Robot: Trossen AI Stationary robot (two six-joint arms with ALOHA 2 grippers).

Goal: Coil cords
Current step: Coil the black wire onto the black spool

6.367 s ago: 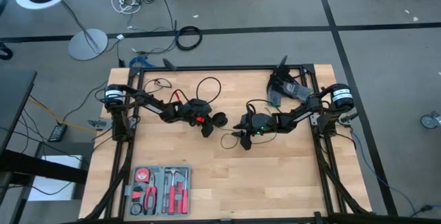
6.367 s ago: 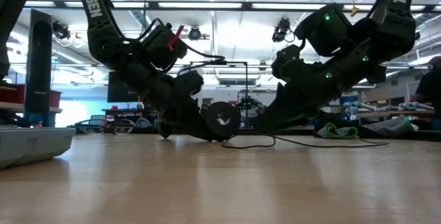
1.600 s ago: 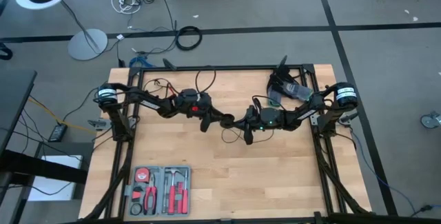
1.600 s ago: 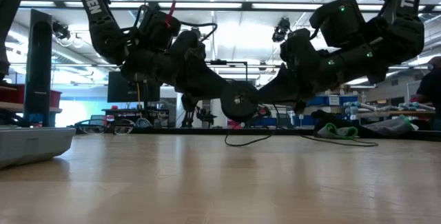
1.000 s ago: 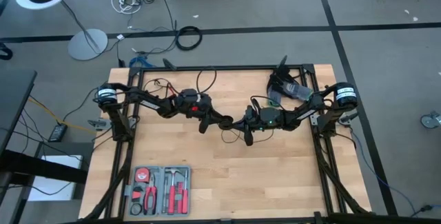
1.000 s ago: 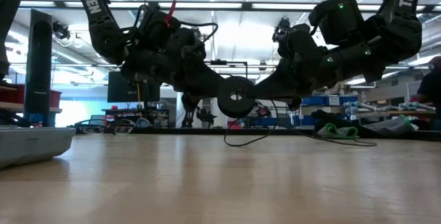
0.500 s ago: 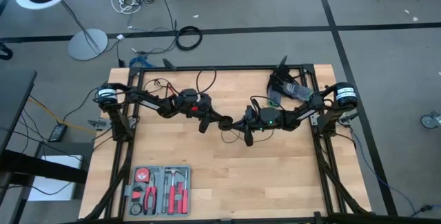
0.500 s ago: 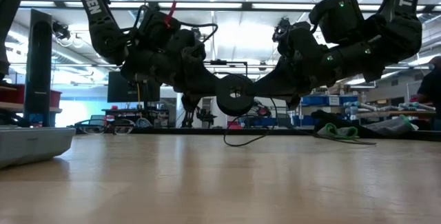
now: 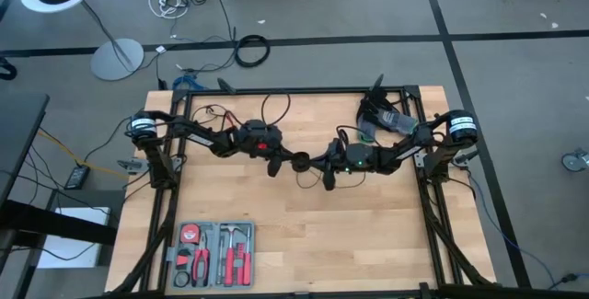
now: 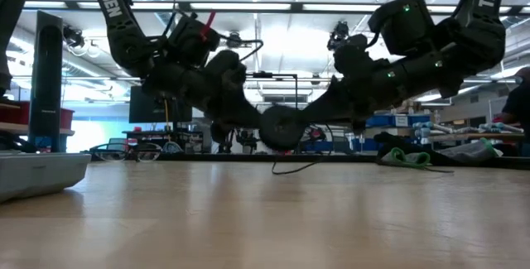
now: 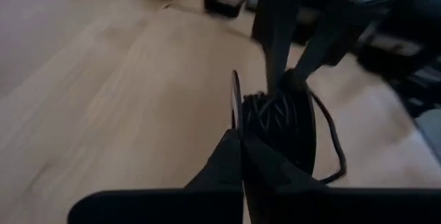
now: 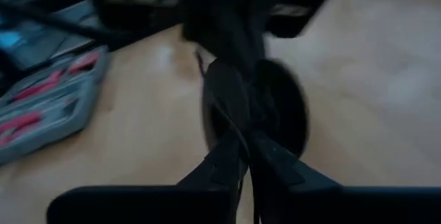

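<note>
I have both arms meeting over the middle of the table (image 9: 368, 235). The left gripper (image 9: 287, 160) reaches in from its side and the right gripper (image 9: 317, 164) from the other; their tips are nearly touching, with the puck (image 10: 280, 127) between them, lifted clear of the wood in the low view.

Left gripper (image 11: 239, 141): fingers pressed together, no gap showing, pinching the thin rim of the puck (image 11: 279, 124). From this wrist camera I see the disc edge-on just ahead of the fingertips, with the other arm's dark fingers coming onto it from the far side.

Right gripper (image 12: 247, 145): fingers close together and right against the puck (image 12: 258, 110), but the picture is too blurred for me to tell whether they are clamped or slightly parted. I note it as cannot tell.

The cord (image 10: 300, 166) hangs from the puck directly below the two grippers and droops onto the tabletop, where a slack loop lies flat. In the high view a thin loop of the cord (image 9: 302, 181) sits on the wood just below the right gripper's tip.

Well behind the right gripper, near the far corner of the table, lies a dark bundle (image 9: 379, 115). A grey tool tray (image 9: 213, 254) with red-handled tools is at the near edge, well away from the left gripper.
</note>
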